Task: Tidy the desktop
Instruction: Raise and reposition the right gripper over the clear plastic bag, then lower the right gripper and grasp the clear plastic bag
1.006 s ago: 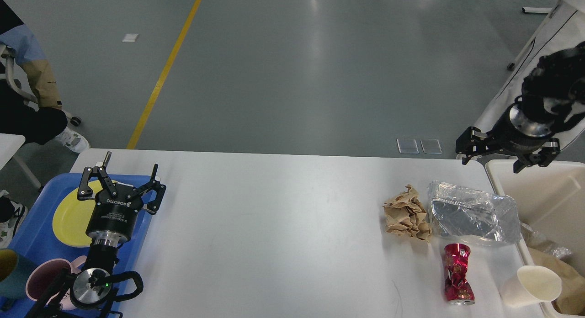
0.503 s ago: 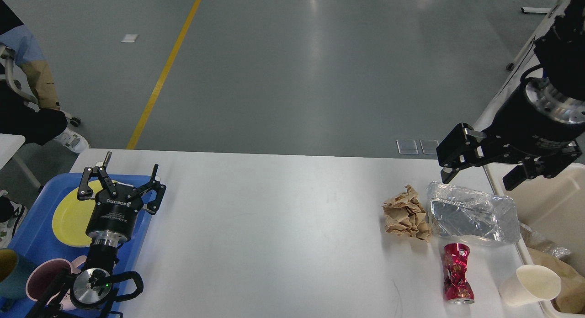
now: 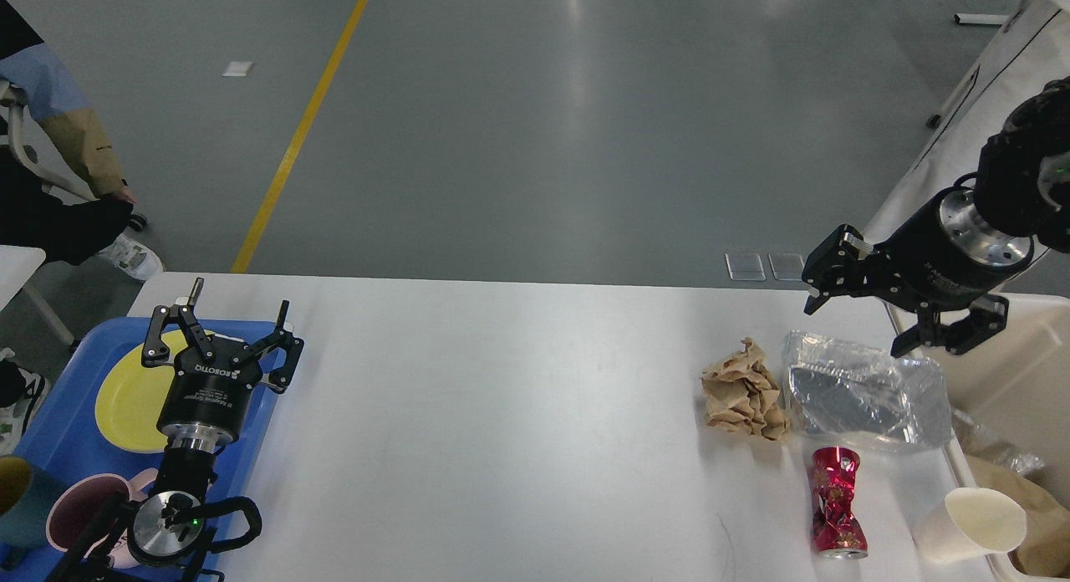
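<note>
The white desktop fills the lower view. On its right side lie a crumpled brown paper ball, a crushed foil tray, a dented red can and a white paper cup standing upright. My right gripper is open and empty, hovering well above the far edge of the foil tray. My left gripper is open and empty over the blue tray at the left.
The blue tray holds a yellow plate, a pink mug and a teal cup. A beige bin with brown paper stands at the right edge. A person sits at far left.
My right gripper moved up and left from above the bin toward the foil tray, then drew back a little. The left arm has not moved.
</note>
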